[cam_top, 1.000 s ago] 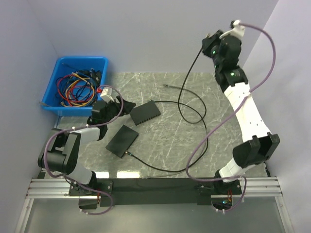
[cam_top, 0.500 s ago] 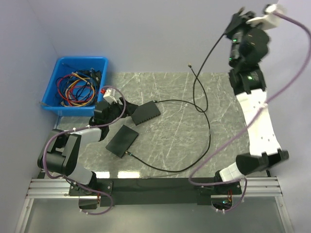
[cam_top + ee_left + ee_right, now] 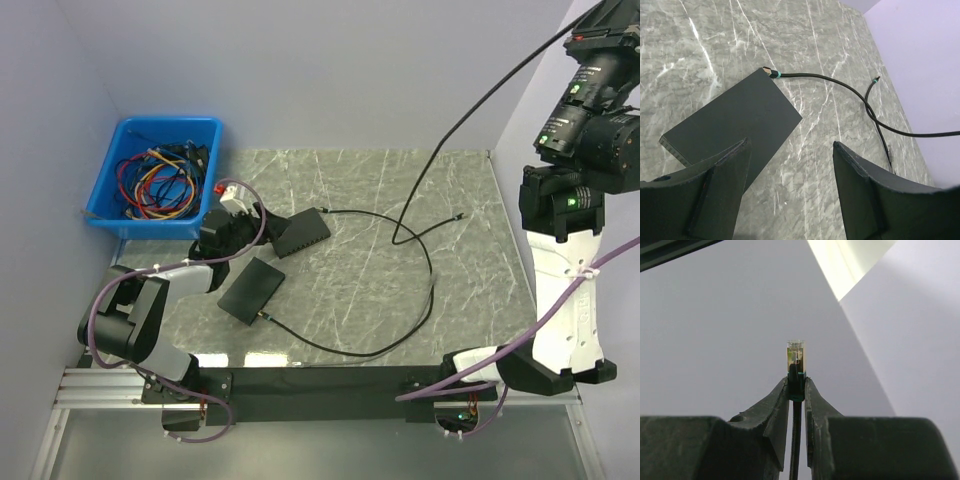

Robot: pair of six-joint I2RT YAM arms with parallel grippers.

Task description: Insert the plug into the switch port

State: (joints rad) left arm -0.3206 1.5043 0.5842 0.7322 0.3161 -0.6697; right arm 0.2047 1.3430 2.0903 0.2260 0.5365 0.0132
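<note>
My right gripper (image 3: pixel 796 382) is shut on the black cable just below its clear, gold-contact plug (image 3: pixel 795 356), which points up against the bare wall. In the top view the right gripper (image 3: pixel 603 14) is raised high at the top right, and its black cable (image 3: pixel 470 112) hangs down to the table. The black switch (image 3: pixel 300 230) lies left of centre, with another cable's plug (image 3: pixel 771 73) at its corner. My left gripper (image 3: pixel 262 228) is open and empty, low beside the switch (image 3: pixel 735 120). In the left wrist view the left gripper (image 3: pixel 790 144) has its jaws wide apart.
A second flat black box (image 3: pixel 252 288) lies in front of the switch, with a cable looping across the marble table (image 3: pixel 350 180). A loose cable end (image 3: pixel 458 215) lies right of centre. A blue bin (image 3: pixel 135 135) of coloured wires stands at the back left.
My right arm has swung up and to the right, pulling the plug and cable higher and dragging the slack across the table. My left gripper has edged slightly toward the switch.
</note>
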